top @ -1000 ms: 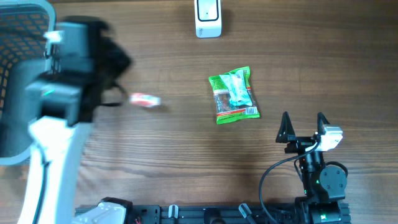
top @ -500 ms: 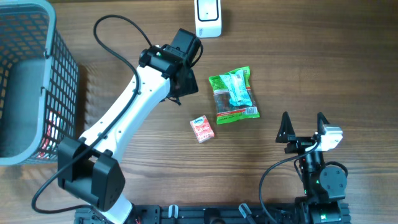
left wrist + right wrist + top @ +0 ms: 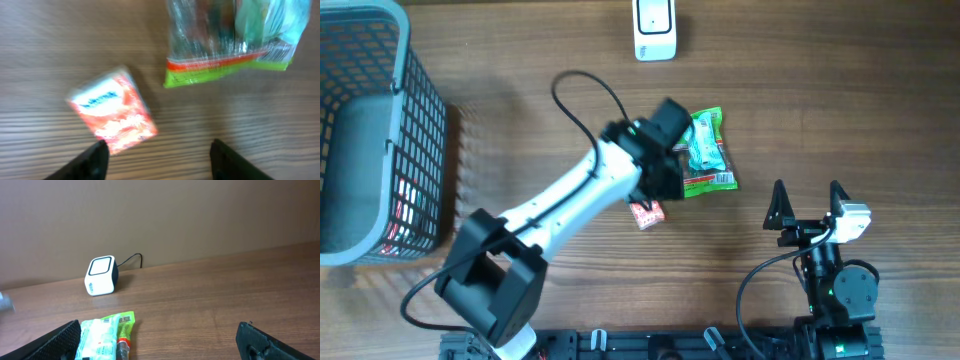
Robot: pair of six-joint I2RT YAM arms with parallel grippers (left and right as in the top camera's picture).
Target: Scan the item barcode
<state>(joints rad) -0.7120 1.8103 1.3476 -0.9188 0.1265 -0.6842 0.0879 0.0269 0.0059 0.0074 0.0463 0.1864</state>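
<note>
A green and teal snack bag (image 3: 705, 150) lies mid-table, and a small red packet (image 3: 647, 212) lies just below and left of it. My left gripper (image 3: 663, 180) hovers between the two, over the bag's left edge. In the left wrist view its jaws (image 3: 160, 150) stand open over bare wood, with the red packet (image 3: 112, 110) by the left finger and the bag (image 3: 230, 35) ahead. The white scanner (image 3: 654, 28) stands at the far edge. My right gripper (image 3: 807, 200) rests open near the front right, facing the bag (image 3: 107, 332) and scanner (image 3: 101, 275).
A grey wire basket (image 3: 420, 130) stands at the far left with something red showing through its mesh. The scanner's cable runs off behind it. Bare wood lies to the right of the bag.
My left arm swung from the basket across to the table's middle. The red packet left its grip and now lies on the wood. The right arm has not moved.
</note>
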